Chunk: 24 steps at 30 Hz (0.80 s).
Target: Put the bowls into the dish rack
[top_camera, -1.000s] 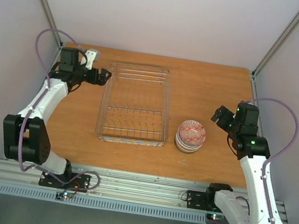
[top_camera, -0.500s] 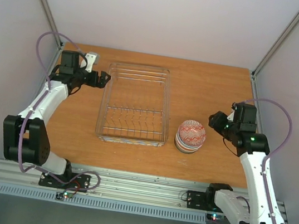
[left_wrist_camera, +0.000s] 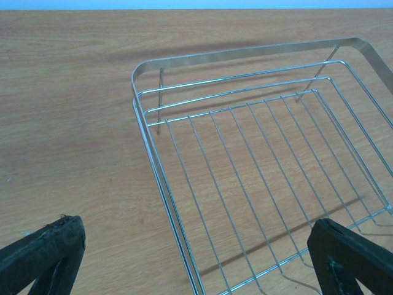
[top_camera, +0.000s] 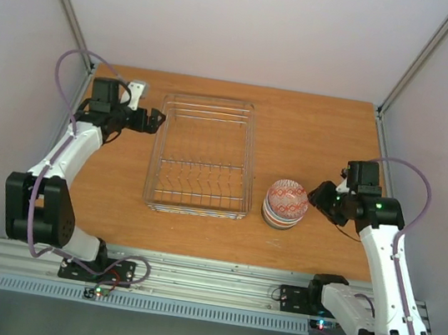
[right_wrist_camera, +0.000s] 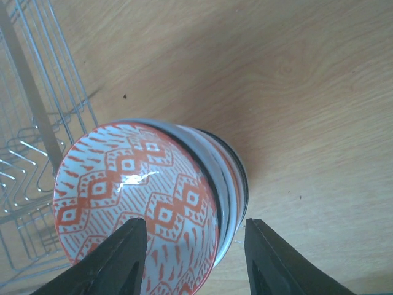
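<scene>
A stack of nested bowls stands on the wooden table just right of the dish rack. The top bowl is white with a red-orange pattern. The rims of the others show beneath it. My right gripper is still well above the table at the stack's right side. In the right wrist view its jaws are partly open and straddle the near rim, one finger over the top bowl's inside and the other outside with a gap. My left gripper hovers open at the rack's far left corner. No bowl is in the rack.
The silver wire rack has upright tines in its near half. Enclosure walls and two slanted posts bound the table. The arm bases sit on a metal rail at the near edge.
My right gripper has come down and leftward to the bowl stack, and its jaws have narrowed from wide open. The left arm has barely shifted.
</scene>
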Motion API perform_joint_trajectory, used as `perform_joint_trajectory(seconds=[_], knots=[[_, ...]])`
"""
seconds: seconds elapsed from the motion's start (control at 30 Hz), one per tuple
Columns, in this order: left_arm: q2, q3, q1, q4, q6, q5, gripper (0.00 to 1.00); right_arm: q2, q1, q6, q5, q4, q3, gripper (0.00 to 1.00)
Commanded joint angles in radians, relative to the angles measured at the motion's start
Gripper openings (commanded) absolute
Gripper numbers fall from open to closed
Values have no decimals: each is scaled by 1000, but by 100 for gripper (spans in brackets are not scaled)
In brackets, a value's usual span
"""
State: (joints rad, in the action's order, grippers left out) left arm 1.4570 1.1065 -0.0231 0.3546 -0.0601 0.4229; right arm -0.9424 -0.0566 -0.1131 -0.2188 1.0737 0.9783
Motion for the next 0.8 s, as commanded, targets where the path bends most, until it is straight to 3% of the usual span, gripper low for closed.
perform_joint_trajectory(seconds=[0.0,0.43,0.77], knots=[[0,-16,-5,-34,-8,19,99,-15,-5,-9,-74,15,-29,47],[13,-25,-5,-36,-6,42,99,-64,-32,-16,-68,-48,-79,44],[32,-27,-5,-37,-7,40,99,-88,-51,-19,-63,-61,-80,33]])
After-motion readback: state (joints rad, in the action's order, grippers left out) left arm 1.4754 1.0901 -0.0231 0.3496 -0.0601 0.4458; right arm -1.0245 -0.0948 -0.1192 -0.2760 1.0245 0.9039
